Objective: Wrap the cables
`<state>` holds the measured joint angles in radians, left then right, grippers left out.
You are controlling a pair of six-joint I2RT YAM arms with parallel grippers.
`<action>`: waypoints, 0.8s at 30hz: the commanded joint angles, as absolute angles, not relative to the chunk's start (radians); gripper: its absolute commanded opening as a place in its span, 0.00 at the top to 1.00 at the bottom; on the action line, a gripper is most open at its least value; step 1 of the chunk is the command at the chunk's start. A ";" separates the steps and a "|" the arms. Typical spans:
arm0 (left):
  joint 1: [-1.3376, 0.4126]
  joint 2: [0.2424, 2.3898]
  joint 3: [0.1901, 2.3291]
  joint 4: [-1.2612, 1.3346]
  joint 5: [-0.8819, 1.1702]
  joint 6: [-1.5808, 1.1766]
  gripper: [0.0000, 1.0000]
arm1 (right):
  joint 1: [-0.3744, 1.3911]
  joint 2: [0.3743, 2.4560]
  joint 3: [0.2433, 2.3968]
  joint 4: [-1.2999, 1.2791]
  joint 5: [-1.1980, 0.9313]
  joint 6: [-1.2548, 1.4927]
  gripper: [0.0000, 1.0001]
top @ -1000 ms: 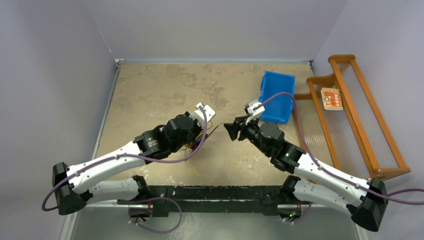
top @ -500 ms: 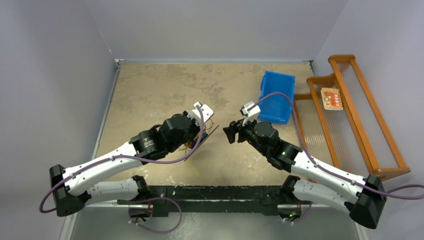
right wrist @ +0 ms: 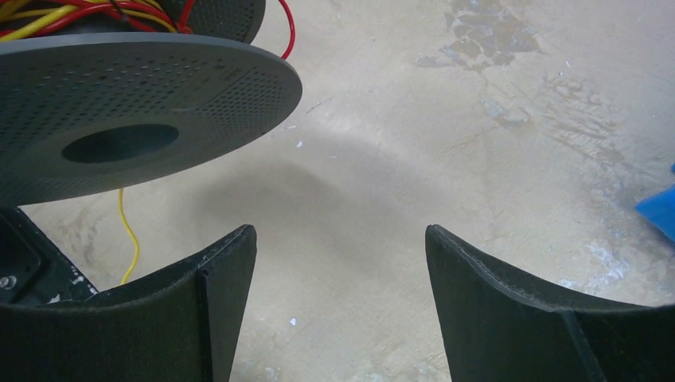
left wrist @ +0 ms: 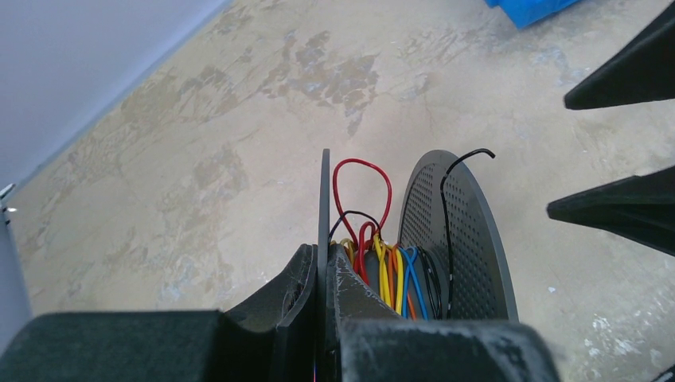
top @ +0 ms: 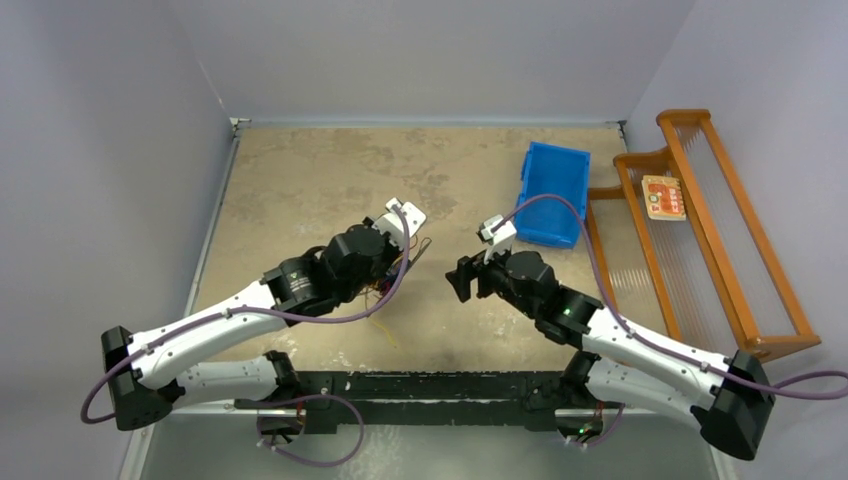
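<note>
Spool (left wrist: 470, 231) clamped in left gripper (left wrist: 322, 267), right gripper (right wrist: 341, 263) open beside it.
Left gripper grips one thin flange of the black spool, held on edge above the desk (top: 300, 180). The cables (left wrist: 380, 267), red, yellow, orange, blue and black strands, sit between its flanges, with a red loop standing out. Right gripper faces it, jaws wide, holding nothing. Farther off stands a blue bin (top: 553, 195).

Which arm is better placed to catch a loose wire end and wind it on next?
Right, probably. The right gripper is open, empty and facing the black perforated two-flanged spool, where thin red, yellow and black cables stick out loose. The left gripper is shut on one flange, holding the spool.
</note>
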<state>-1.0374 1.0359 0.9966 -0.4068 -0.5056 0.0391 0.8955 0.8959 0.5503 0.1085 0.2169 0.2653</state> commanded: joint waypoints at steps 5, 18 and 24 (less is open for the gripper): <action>-1.041 1.120 1.093 -0.338 -0.653 0.102 1.00 | 0.896 0.827 0.559 0.109 0.236 0.298 0.21; -1.037 1.339 1.185 -0.271 -0.928 0.297 1.00 | 0.896 0.712 0.561 0.018 0.450 0.376 0.20; -0.999 1.469 1.265 -0.263 -1.027 0.398 1.00 | 0.895 0.628 0.535 0.009 0.507 0.413 0.18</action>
<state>-1.0260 1.4269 1.1709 -0.3470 -0.8764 0.2821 0.8955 0.6693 0.5472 0.0036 0.4229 0.3645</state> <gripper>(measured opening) 0.029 0.816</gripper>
